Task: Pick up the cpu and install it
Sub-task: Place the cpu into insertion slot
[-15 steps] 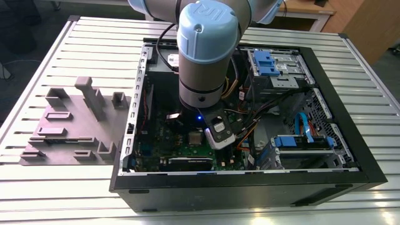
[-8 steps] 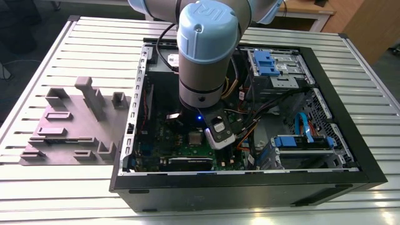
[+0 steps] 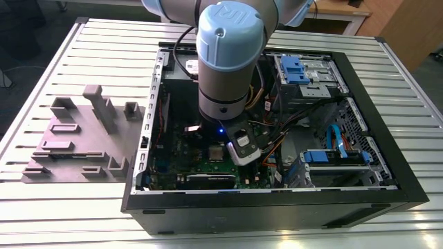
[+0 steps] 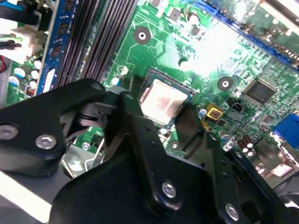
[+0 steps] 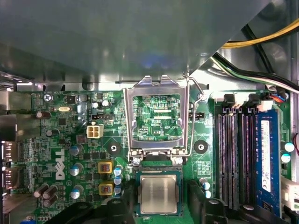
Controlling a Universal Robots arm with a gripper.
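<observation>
The cpu (image 5: 159, 193) is a small pale silver square lying flat in its socket on the green motherboard (image 5: 60, 140). It also appears in the second wrist view as the cpu (image 4: 163, 100) and in the exterior view as the cpu (image 3: 217, 152). My gripper (image 5: 160, 204) is open just above it, one black finger (image 5: 119, 210) on each side with a gap to the chip. In the second wrist view the gripper (image 4: 159, 109) straddles the chip the same way. The silver socket frame (image 5: 156, 116) is swung open beside the socket.
The open black computer case (image 3: 387, 197) lies on a slatted metal table (image 3: 69, 202). Memory slots (image 5: 233, 154) and a blue memory stick (image 5: 268, 158) run beside the socket. Cables (image 3: 291, 124) and blue drive bays (image 3: 301, 70) fill the exterior view's right. A grey fixture (image 3: 76, 140) stands outside the case.
</observation>
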